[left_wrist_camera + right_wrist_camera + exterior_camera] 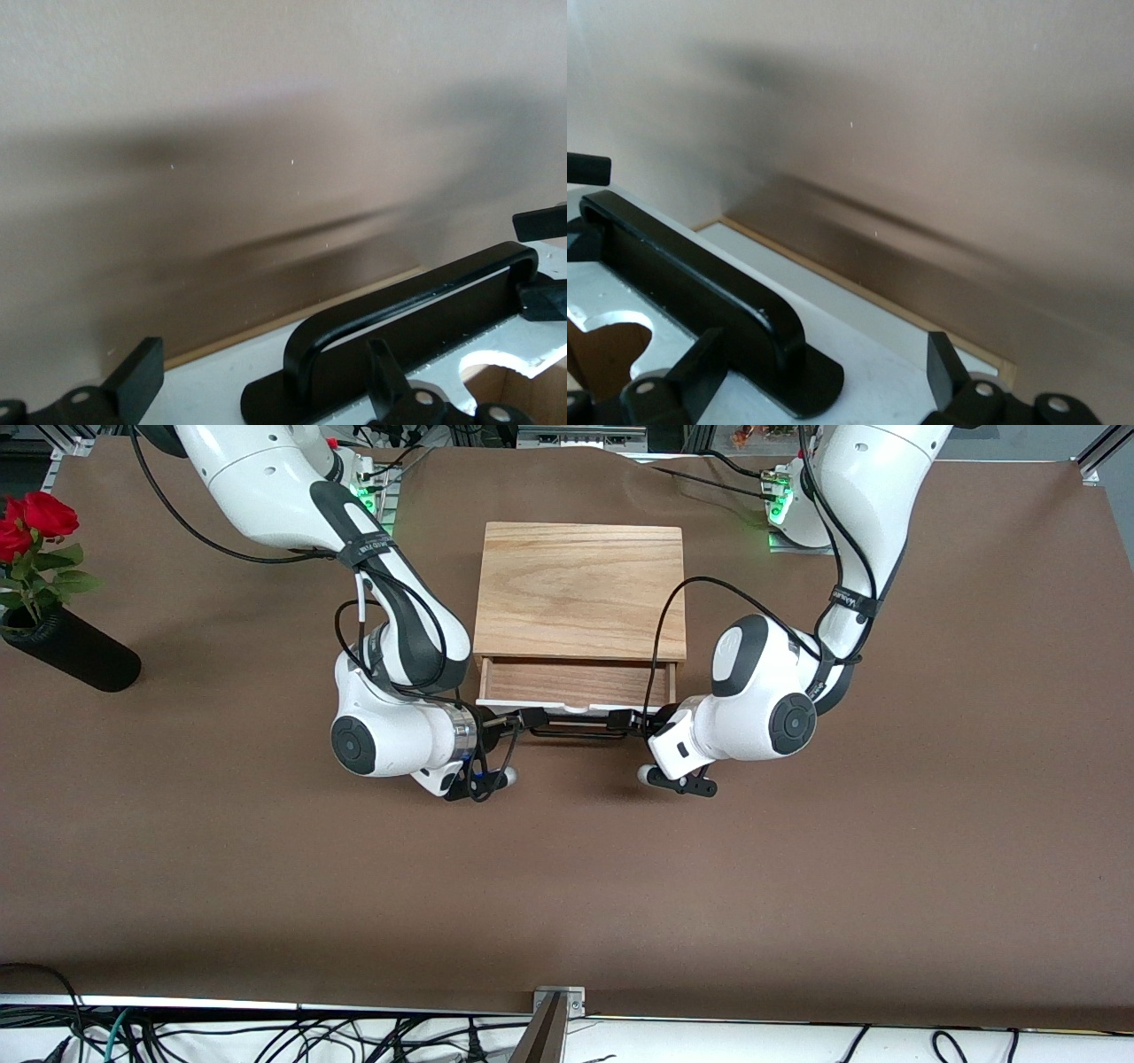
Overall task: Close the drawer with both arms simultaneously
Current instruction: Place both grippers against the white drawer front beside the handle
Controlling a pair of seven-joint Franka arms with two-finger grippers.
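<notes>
Currently both sets of jaws stand spread, each straddling one end of the black bar handle (576, 722) without pinching it. The left gripper (631, 720) sits at the handle end toward the left arm's side of the bench; the right gripper (523, 719) sits at the other end. The drawer (578, 685) is pulled partly out of the oak box (580, 589), reddish wood exposed. Box and drawer stand mid-bench, closer to the edge where the arm bases stand. A black vase (75, 657) of red roses (31, 522) stands near the bench corner at the right arm's end.
</notes>
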